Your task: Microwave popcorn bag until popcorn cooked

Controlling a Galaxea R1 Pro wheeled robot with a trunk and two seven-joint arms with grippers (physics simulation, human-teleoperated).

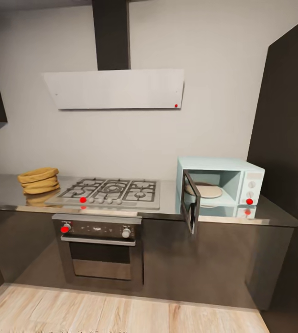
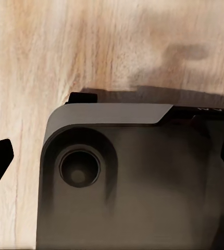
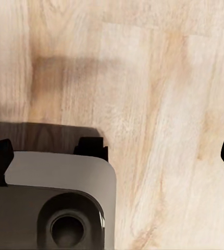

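The robot faces a kitchen run against a grey wall. A long steel countertop [image 1: 167, 203] stretches across, shiny enough to mirror what sits on it, with dark cabinet fronts [image 1: 213, 259] below and a light wood floor [image 1: 121, 310] in front.

The popcorn bag [image 1: 39, 180], a squat tan sack with rolled folds, sits at the far left of the countertop, beside the gas hob [image 1: 109, 192]. Its reflection shows in the steel just in front of it. Under the hob is a dark built-in oven [image 1: 100, 249] with a red knob at its left, and above hangs a pale extractor hood [image 1: 116, 88].

The microwave [image 1: 232, 182], pale mint-blue, stands toward the right end of the countertop, well apart from the bag, with the hob between them. Its dark glass door [image 1: 191, 208] is swung open toward the room, and a round turntable plate [image 1: 206, 190] shows inside. A small red light glows on its white side panel.

Both wrist cameras look down at the wood floor and part of the robot's dark grey base [image 2: 133, 182]. The left gripper [image 2: 112, 166] has a dark fingertip at each edge of its view, wide apart. The right gripper [image 3: 114, 156] is likewise spread open, its fingers holding nothing.
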